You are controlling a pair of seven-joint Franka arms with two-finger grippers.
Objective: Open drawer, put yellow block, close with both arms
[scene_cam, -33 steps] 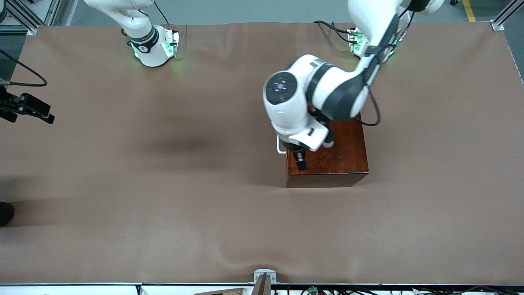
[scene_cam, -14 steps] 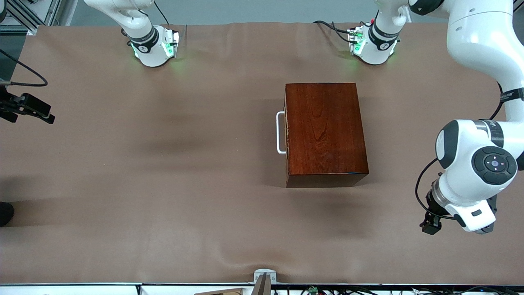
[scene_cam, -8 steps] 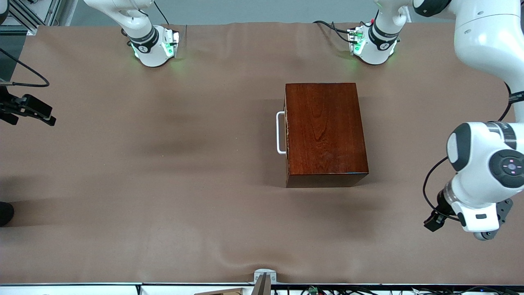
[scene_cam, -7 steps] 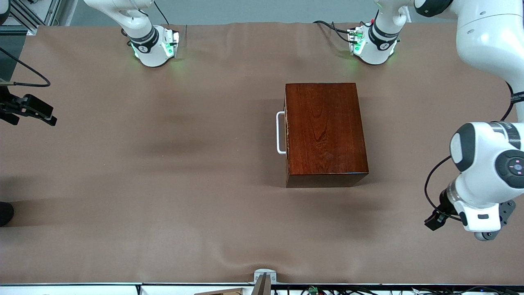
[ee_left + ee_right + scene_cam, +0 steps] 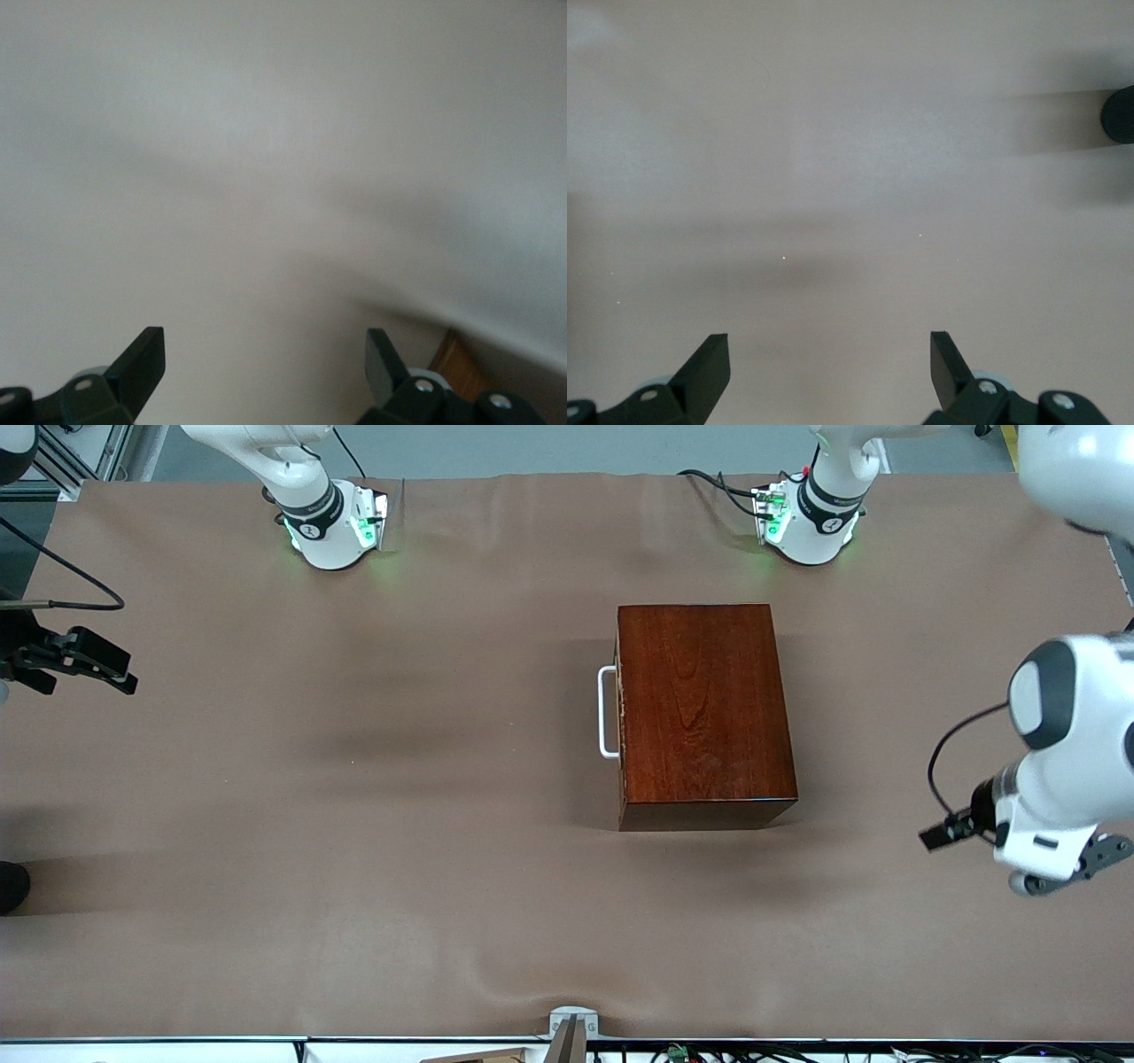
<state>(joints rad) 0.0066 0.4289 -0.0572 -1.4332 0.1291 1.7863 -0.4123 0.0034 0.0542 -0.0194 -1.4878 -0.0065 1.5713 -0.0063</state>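
With the drawer (image 5: pixel 619 710) fully shut inside the wooden box (image 5: pixel 704 713), the task looks either finished or not begun; I can't tell which. The yellow block shows in none of the 3 views, so it is either inside or off the table.

Left gripper (image 5: pixel 265 372): jaws spread wide, nothing between them, only bare brown cloth (image 5: pixel 354 824) ahead. It hangs over the left arm's end of the table, well apart from the box; a sliver of wood, probably the box corner, shows just outside 1 finger in the left wrist view.

Right gripper (image 5: pixel 829 367): jaws also spread wide and empty, over bare cloth at the right arm's end of the table, nowhere near the box. That arm waits.

Box orientation: long axis runs from the robot bases toward the front camera. The drawer front and its white handle (image 5: pixel 606 712) face the right arm's end of the table, so the drawer slides out that way, across the long axis. The handle bar lies parallel to the long axis.

If opening is next, my read is that 1 gripper has to bring the bar between its open jaws, fingers straddling it crosswise, pinch, then pull straight toward the right arm's end. Neither gripper is lined up for that yet.
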